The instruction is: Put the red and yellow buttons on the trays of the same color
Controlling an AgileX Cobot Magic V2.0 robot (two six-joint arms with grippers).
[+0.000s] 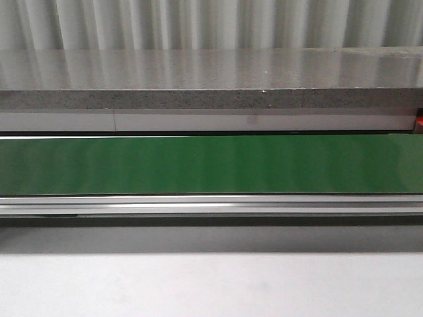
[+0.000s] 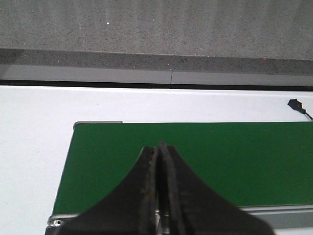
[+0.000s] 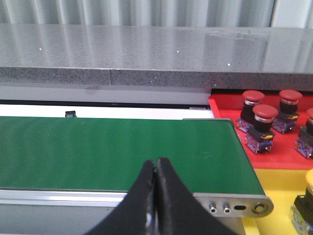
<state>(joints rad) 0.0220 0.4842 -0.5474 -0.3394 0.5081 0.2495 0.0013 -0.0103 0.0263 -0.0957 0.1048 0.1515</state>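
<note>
Right now the green conveyor belt (image 1: 211,165) runs across the front view with nothing on it. Both tools hang over it with their fingers pressed together, holding nothing: the left tool (image 2: 159,147) near the belt's left end, the right tool (image 3: 156,162) near its right end. Just beyond that right end sits the red tray (image 3: 274,156) carrying several red buttons (image 3: 265,113), and beside it the yellow tray (image 3: 276,196) with a yellow button (image 3: 308,178) at the picture's edge.
</note>
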